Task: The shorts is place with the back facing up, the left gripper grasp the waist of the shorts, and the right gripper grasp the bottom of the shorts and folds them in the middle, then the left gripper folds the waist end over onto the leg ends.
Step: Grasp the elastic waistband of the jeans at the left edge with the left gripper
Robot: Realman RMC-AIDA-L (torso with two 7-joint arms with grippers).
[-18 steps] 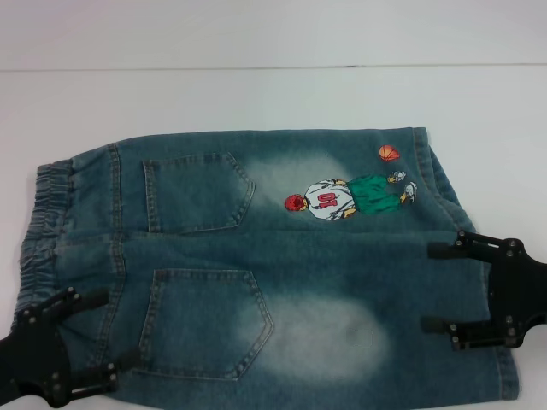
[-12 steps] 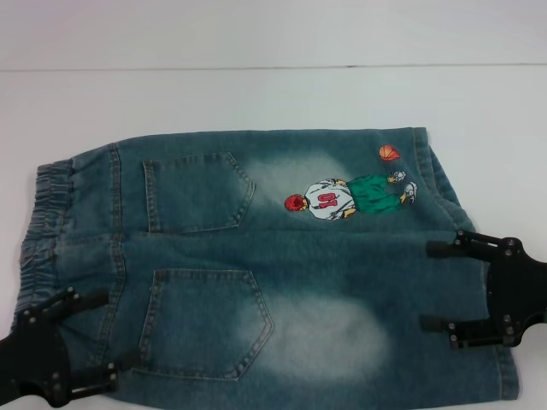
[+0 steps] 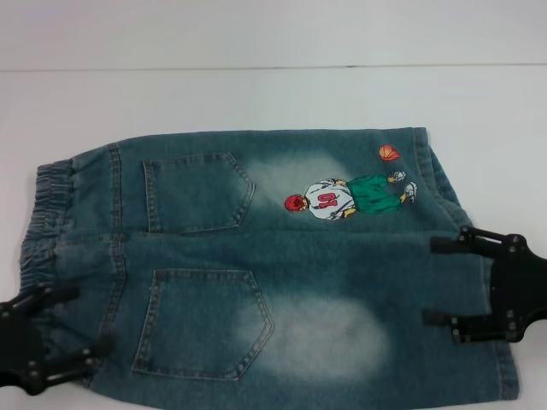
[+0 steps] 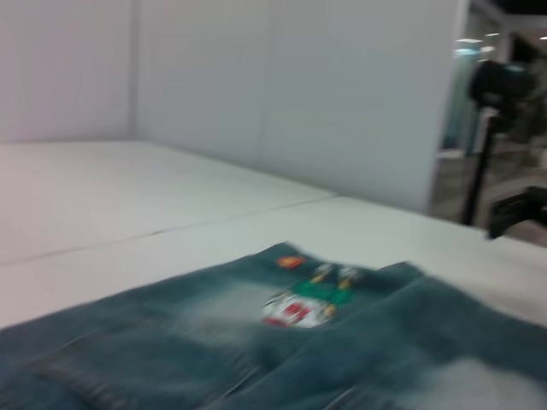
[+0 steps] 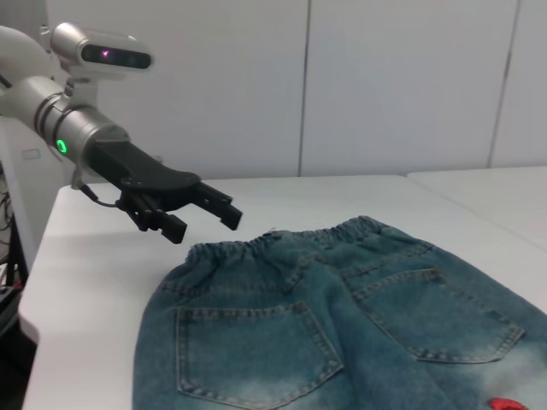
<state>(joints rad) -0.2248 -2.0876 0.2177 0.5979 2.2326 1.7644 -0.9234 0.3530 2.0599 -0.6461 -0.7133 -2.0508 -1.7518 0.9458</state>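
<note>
The denim shorts (image 3: 256, 265) lie flat with the back pockets up, the elastic waist at the left and the leg ends at the right; a cartoon basketball player is printed on the far leg. My left gripper (image 3: 92, 319) is open at the near waist corner, its fingers spread over the waistband edge with nothing held. My right gripper (image 3: 428, 281) is open over the near leg's hem. In the right wrist view the left gripper (image 5: 209, 226) hovers just above the waistband of the shorts (image 5: 342, 325). The left wrist view looks low across the shorts (image 4: 299, 342).
The white table (image 3: 256, 94) stretches behind and to both sides of the shorts. A tripod-mounted camera (image 4: 496, 85) stands beyond the table's far side in the left wrist view. A white wall lies behind.
My left gripper has slid to the left and slightly away from the table's front edge, off the pocket area toward the waist edge. The right gripper has barely shifted. The shorts lie as before.
</note>
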